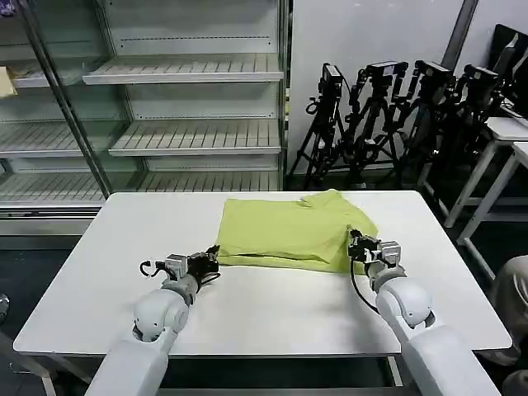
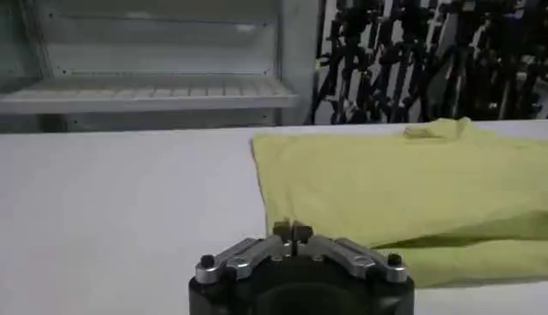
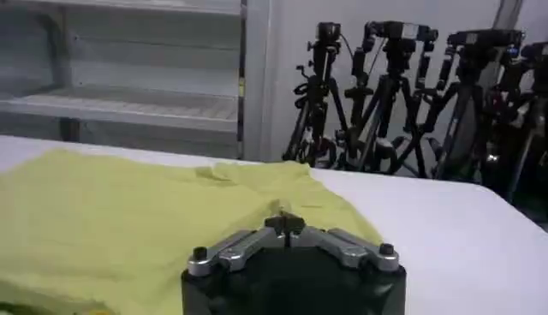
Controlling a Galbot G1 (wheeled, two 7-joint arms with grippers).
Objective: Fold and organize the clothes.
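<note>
The clothes point(image 1: 285, 231) are one lime-green T-shirt lying folded into a rough rectangle at the middle of the white table point(image 1: 99, 272); it also shows in the left wrist view point(image 2: 385, 184) and the right wrist view point(image 3: 111, 214). My left gripper point(image 1: 211, 261) rests low at the shirt's near left corner, and its fingertips point(image 2: 292, 229) are shut on the fabric edge. At the near right corner my right gripper point(image 1: 356, 247) is also shut, and the cloth puckers up into its fingertips point(image 3: 284, 224). A lower layer of the shirt point(image 2: 479, 261) sticks out along the near edge.
Grey wire shelves point(image 1: 190, 132) stand behind the table on the left. A row of black tripods with cameras point(image 1: 396, 115) stands behind it on the right. A white desk point(image 1: 503, 136) stands at the far right. Bare tabletop lies on either side of the shirt.
</note>
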